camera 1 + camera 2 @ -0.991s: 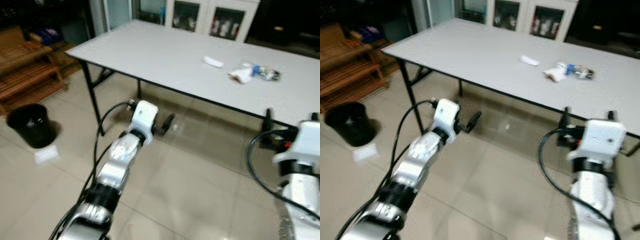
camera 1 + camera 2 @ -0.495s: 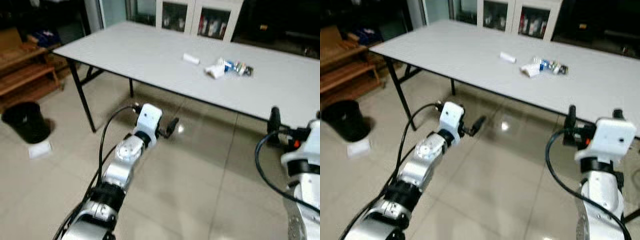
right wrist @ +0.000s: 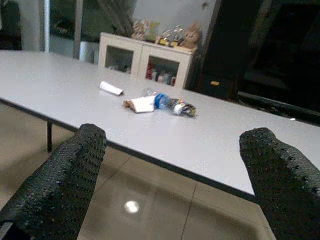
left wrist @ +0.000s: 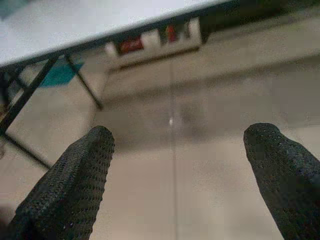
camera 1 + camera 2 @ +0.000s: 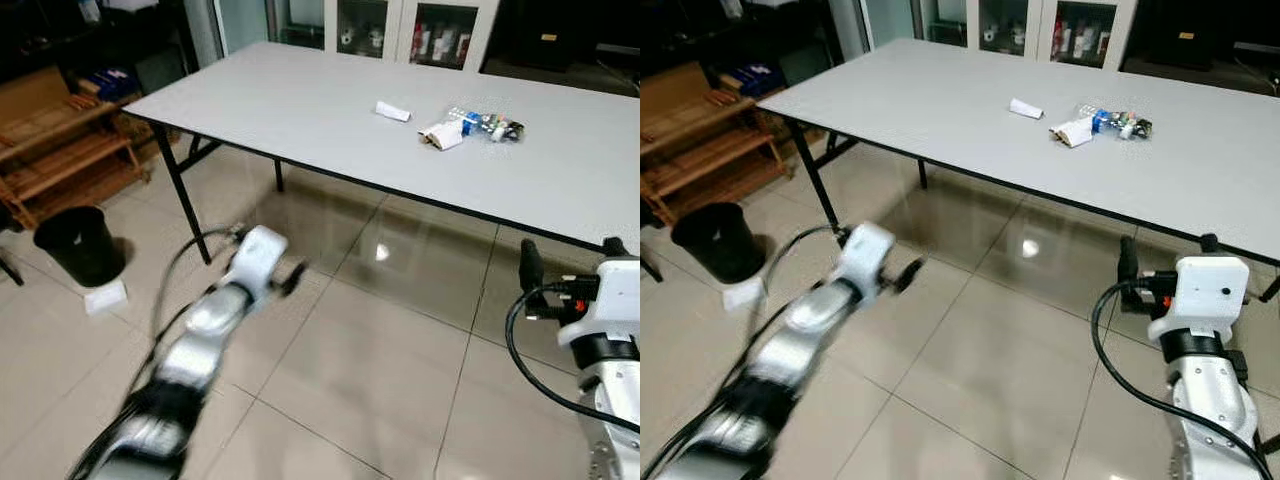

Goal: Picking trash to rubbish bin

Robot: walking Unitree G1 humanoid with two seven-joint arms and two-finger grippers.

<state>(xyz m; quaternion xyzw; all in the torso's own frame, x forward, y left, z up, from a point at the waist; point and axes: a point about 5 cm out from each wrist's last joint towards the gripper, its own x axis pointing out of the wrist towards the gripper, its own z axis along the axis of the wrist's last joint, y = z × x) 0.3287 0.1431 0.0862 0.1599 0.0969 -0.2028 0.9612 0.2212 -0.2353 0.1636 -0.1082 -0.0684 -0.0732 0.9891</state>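
White scraps of trash (image 5: 442, 134) lie ahead on the table (image 5: 300, 100), nearer our right tool (image 5: 565, 268) than our left tool (image 5: 290, 280), both spread wide, holding nothing.

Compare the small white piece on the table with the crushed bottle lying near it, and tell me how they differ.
The small white piece is plain white all over; the crushed bottle is clear with a blue part and a coloured label. The white piece is shorter and compact; the bottle is longer and crumpled. The white piece lies alone, apart from the rest; the bottle lies right beside a white carton-like scrap. Both lie flat on the grey table, untouched by either tool.
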